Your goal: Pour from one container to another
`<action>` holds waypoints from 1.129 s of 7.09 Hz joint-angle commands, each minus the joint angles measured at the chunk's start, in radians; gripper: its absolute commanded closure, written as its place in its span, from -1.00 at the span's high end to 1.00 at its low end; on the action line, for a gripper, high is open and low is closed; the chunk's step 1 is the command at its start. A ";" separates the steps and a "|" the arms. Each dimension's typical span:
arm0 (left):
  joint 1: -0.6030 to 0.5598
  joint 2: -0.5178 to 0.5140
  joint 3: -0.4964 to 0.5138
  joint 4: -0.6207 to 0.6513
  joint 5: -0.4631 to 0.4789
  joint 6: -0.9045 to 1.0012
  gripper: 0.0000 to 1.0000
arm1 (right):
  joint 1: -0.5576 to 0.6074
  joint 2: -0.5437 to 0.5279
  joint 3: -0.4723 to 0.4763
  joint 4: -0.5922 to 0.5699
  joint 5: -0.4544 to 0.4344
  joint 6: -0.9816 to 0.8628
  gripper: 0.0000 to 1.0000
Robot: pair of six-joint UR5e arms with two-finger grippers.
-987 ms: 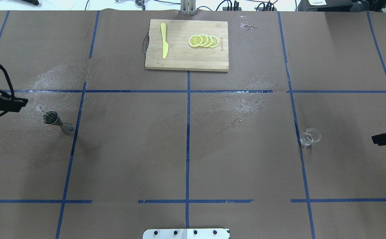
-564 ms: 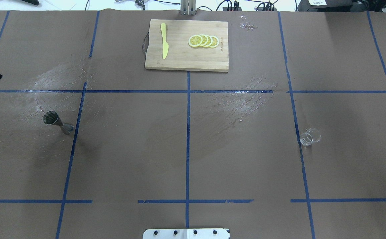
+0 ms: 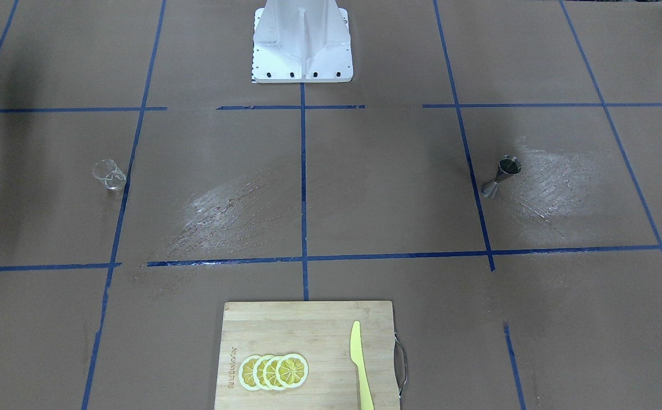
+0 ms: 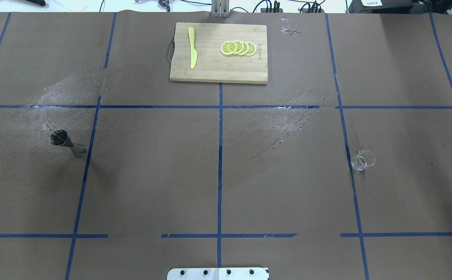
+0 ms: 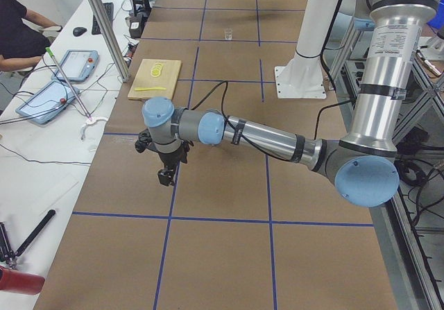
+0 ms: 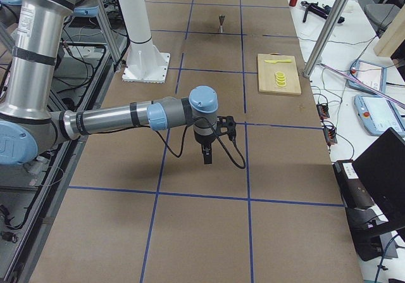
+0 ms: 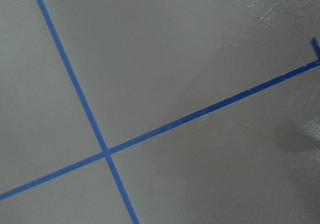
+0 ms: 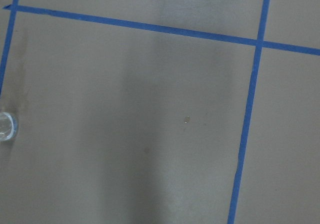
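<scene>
The clear glass cup (image 4: 363,160) stands on the right half of the table beside a blue tape line, also seen in the front view (image 3: 109,174) and at the left edge of the right wrist view (image 8: 6,126). The steel jigger (image 4: 65,142) stands upright on the left half (image 3: 501,175), on a wet-looking patch. Neither gripper shows in the overhead view. My left gripper (image 5: 165,179) hangs pointing down over the paper in the left side view. My right gripper (image 6: 207,156) does the same in the right side view. The left one is open; I cannot tell whether the right one is open or shut.
A wooden cutting board (image 4: 210,70) at the far middle carries lemon slices (image 4: 238,48) and a yellow knife (image 4: 192,47). Shiny streaks (image 4: 280,120) mark the brown paper. The robot base plate (image 4: 218,273) sits at the near edge. An operator (image 5: 17,36) sits beyond the far side.
Both grippers have drawn outward and left the overhead view, the left past the left edge, the right past the right edge. Cup and jigger have not moved.
</scene>
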 commanded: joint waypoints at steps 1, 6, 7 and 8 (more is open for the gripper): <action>-0.041 0.031 0.021 -0.005 -0.001 -0.003 1.00 | 0.024 0.039 -0.090 0.001 -0.001 0.058 1.00; -0.055 0.062 0.090 -0.037 -0.004 -0.012 1.00 | 0.182 0.178 -0.373 0.003 0.133 -0.039 1.00; -0.057 0.054 0.085 -0.037 -0.005 -0.020 1.00 | 0.183 0.189 -0.380 0.004 0.134 -0.040 1.00; -0.060 0.042 0.078 -0.042 -0.005 -0.018 1.00 | 0.191 0.190 -0.379 0.004 0.134 -0.040 1.00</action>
